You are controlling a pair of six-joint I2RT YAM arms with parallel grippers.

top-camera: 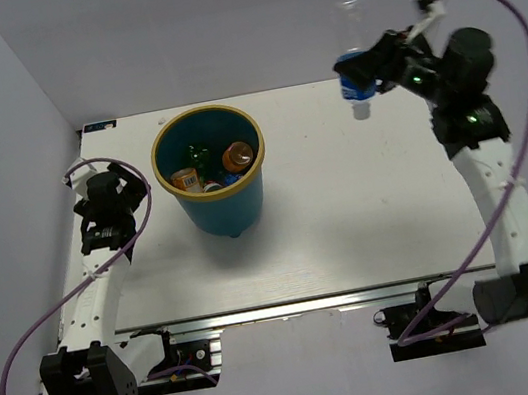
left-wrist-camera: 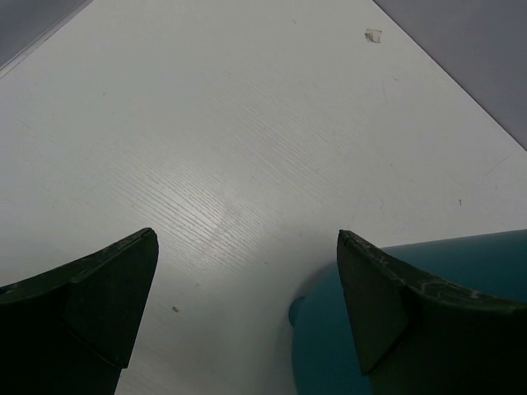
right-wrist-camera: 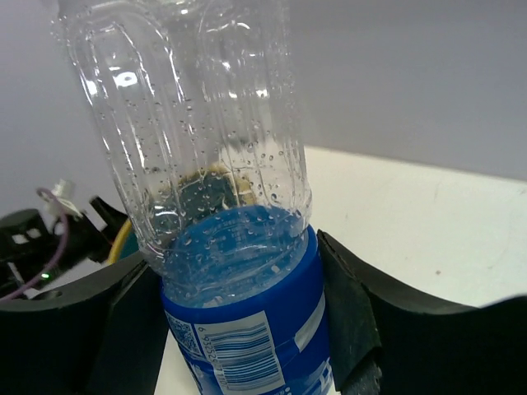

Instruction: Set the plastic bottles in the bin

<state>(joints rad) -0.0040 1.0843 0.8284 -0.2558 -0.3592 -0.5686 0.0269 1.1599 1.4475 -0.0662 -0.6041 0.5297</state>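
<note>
The right claw is clamped on the blue label of a clear bottle, held high over the far right of the counter, well apart from the bin. It should centre the bottle over the rim before letting go. The left claw stands wide apart and empty, just beside the bin. Only the top view shows the orange bottle and green bottle inside. Only the right wrist view shows droplets.

Bright, even light; soft shadows; wrist cams sharp.
</note>
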